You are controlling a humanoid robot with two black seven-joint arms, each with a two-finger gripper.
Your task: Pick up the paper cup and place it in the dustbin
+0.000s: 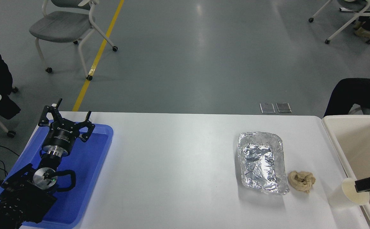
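Observation:
The paper cup stands upright near the table's front right corner, right beside the dustbin's rim. It is plain white with a cream inside. The dustbin is a large cream bin at the table's right edge. My right gripper comes in from the right edge, and only a thin black part of it shows. Its tip lies over the right side of the cup's rim; I cannot tell whether it touches. My left gripper is parked open over the blue tray at the lower left.
A crinkled silver foil tray lies left of the cup, with a crumpled tan paper wad between them. A person's dark leg shows behind the dustbin. Chairs stand on the floor beyond the table.

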